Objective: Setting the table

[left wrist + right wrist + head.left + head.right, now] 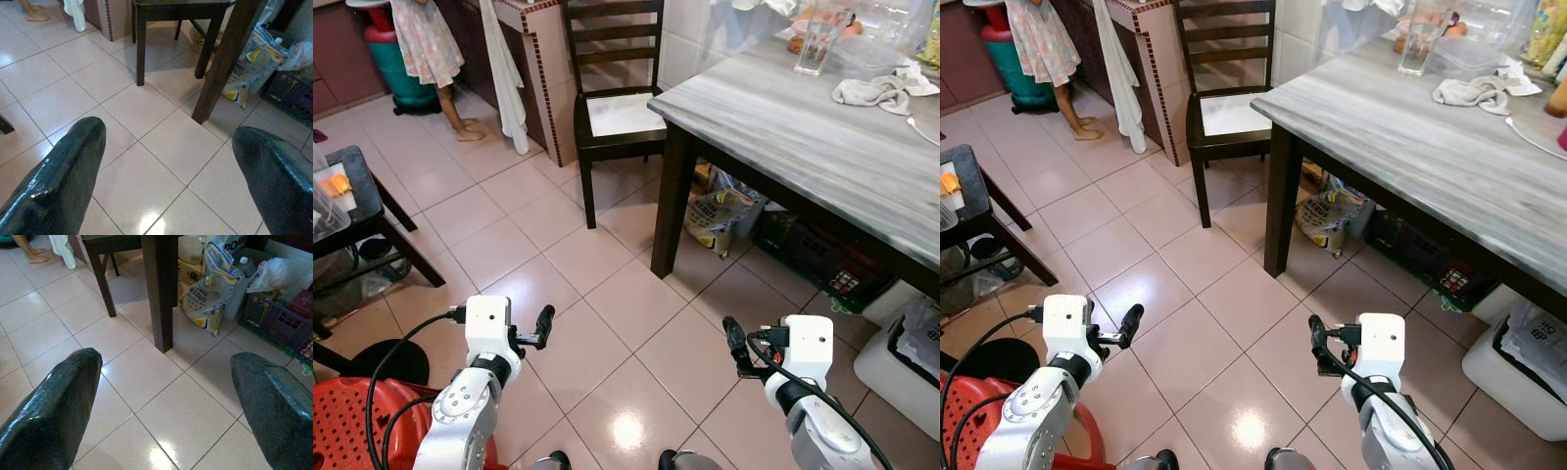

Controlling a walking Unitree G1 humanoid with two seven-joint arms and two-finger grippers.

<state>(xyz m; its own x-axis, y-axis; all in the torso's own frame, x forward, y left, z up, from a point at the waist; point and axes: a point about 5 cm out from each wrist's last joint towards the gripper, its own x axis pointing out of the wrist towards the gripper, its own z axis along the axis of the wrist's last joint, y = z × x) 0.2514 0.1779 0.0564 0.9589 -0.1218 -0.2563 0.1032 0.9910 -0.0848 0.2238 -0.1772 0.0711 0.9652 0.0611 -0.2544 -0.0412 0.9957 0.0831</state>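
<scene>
Grey table [822, 147] cut off at right, left gripper [166, 166] and right gripper [164, 401] jaws released, empty

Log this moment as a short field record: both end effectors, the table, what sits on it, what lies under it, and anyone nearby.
left end effector: open, empty, held low over the tiled floor
right end effector: open, empty, low over the floor, facing the table leg
table: grey wood-grain top, dark legs, ahead on the robot's right
on table: glass and crumpled cloth at the far end
under table: printed bag, dark crate
chair: dark wood, at the table's end
person: standing at far left, barefoot
</scene>
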